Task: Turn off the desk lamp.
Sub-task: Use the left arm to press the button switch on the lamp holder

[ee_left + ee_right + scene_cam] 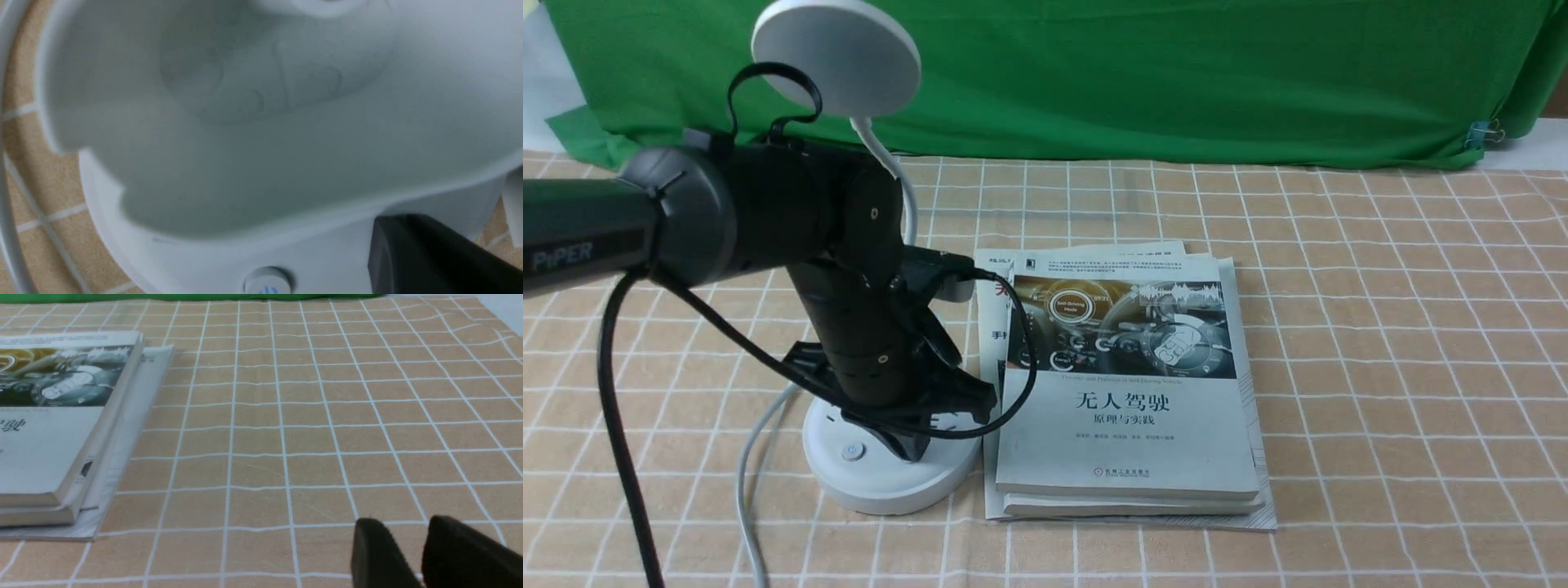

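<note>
The white desk lamp stands at the left of the table, with its disc head [836, 55] up high, its gooseneck [888, 159] curving down behind my left arm, and its round base [890, 478] on the cloth. A small round button [852, 451] with a blue power mark sits on the base; it also shows in the left wrist view [267, 282]. My left gripper [913, 447] points down, looks shut and empty, and its tip rests on or just above the base, right of the button. In the left wrist view the gripper [394, 230] is one dark mass beside the lamp's hollow cup [245, 122]. My right gripper [402, 524] is low over bare cloth, part open and empty.
A stack of books [1127, 392] lies right against the lamp base; it also shows in the right wrist view [61, 428]. The lamp's grey cord [747, 490] runs to the front edge. A green cloth [1176, 73] hangs at the back.
</note>
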`<control>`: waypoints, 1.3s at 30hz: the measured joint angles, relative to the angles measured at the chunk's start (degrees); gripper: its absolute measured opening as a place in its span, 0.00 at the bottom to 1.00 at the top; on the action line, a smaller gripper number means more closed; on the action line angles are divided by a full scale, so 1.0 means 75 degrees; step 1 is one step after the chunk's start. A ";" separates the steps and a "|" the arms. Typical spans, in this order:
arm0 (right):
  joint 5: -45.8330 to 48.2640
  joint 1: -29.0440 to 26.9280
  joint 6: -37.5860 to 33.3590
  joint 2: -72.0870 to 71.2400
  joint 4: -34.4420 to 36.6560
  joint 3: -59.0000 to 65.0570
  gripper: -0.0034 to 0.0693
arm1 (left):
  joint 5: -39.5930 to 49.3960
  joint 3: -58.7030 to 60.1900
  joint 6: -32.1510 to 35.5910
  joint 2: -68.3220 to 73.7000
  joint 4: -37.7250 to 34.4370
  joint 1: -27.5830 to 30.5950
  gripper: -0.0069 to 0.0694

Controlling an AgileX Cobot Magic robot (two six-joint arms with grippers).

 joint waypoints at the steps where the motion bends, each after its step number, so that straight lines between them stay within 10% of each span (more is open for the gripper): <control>1: 0.0000 0.0000 0.0000 0.0000 0.0000 0.0000 0.38 | 0.0000 0.0025 -0.0050 -0.0077 0.0071 0.0000 0.11; 39: 0.0000 0.0000 0.0000 0.0000 0.0000 0.0000 0.38 | 0.0051 0.0057 -0.0252 -0.0254 0.0314 -0.0084 0.11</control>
